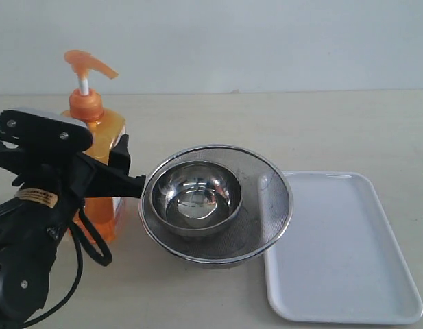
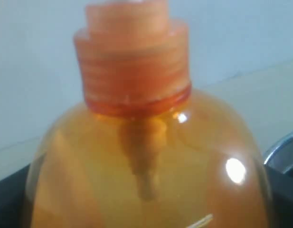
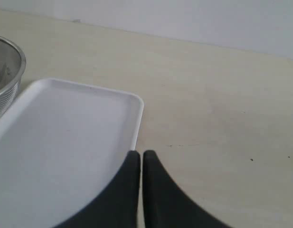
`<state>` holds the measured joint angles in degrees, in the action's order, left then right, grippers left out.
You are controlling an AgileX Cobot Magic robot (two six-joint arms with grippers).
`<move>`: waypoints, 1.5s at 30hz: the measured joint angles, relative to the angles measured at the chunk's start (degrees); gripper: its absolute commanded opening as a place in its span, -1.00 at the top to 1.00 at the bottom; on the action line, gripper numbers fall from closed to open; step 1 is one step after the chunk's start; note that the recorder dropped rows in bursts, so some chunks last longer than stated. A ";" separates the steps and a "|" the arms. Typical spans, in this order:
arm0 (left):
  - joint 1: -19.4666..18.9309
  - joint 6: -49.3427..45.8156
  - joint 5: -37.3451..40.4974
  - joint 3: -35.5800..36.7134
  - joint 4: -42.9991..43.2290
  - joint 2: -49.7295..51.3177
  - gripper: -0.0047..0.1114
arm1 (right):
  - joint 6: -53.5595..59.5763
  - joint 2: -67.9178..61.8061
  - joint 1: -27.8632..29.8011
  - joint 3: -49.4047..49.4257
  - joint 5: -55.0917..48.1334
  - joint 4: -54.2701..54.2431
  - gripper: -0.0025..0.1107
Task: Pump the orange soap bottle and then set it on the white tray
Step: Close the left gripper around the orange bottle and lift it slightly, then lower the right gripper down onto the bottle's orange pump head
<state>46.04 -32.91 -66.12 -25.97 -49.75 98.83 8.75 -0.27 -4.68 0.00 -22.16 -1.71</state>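
Orange soap bottle (image 1: 105, 131): nearly full, likely heavy, slick. Your left gripper (image 1: 94, 164) clamps its broad body; keep hold there. Right gripper (image 3: 140, 156): pressed together, empty.

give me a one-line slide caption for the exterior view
Left gripper clasps the orange soap bottle, beside a steel bowl nested in a strainer and the white tray.

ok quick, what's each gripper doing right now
left gripper: closed on the orange soap bottle
right gripper: closed, holding nothing
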 measured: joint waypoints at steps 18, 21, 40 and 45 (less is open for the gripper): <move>-0.09 -12.07 3.91 0.10 -1.73 -0.34 0.84 | 2.71 0.00 0.00 0.00 7.34 1.71 0.96; -0.09 -8.69 4.11 0.10 1.30 -0.34 0.84 | 2.07 0.00 0.00 0.00 13.09 1.71 0.96; -0.09 -8.31 7.43 -3.18 3.21 -0.14 0.84 | -17.82 0.00 0.00 0.00 24.87 -5.24 0.96; -0.09 -9.58 8.30 -3.78 3.09 0.14 0.84 | -18.98 -1.77 0.00 -0.74 25.72 -5.37 0.96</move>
<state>45.95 -42.49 -57.81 -29.75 -46.66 98.97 -10.23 -2.04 -4.68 -0.74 3.56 -7.08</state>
